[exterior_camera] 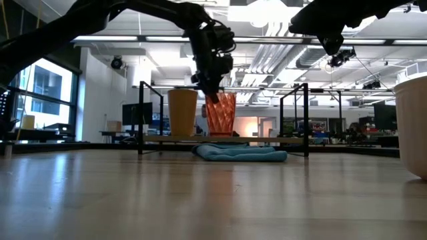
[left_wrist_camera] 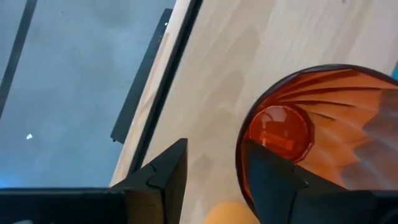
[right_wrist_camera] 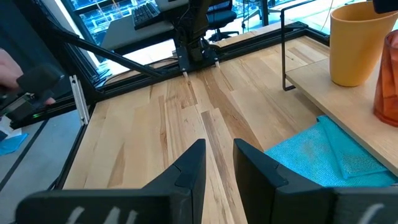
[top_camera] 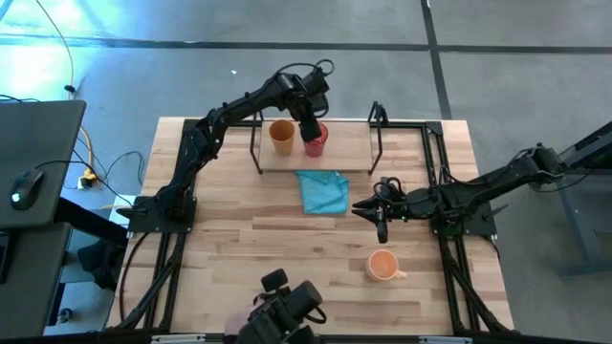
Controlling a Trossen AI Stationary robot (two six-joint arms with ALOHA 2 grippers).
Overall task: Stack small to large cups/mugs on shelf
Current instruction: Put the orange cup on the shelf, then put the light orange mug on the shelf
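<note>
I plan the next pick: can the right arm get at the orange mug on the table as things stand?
Probably yes. The right gripper hovers empty just beyond the orange mug, which stands alone on open tabletop, and nothing lies between them.

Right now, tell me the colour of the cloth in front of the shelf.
Teal blue; the cloth shows best in the high view.

Ribbed red cup (top_camera: 316, 139), mustard tumbler (top_camera: 281, 136), teal cloth (top_camera: 322, 191)

Readable text: none anywhere in these views.
Cups and shelf: no lettering, label or brand shows on them.
Arms and table: no legible marking.
Room behind: signs and screens too far off to read.
</note>
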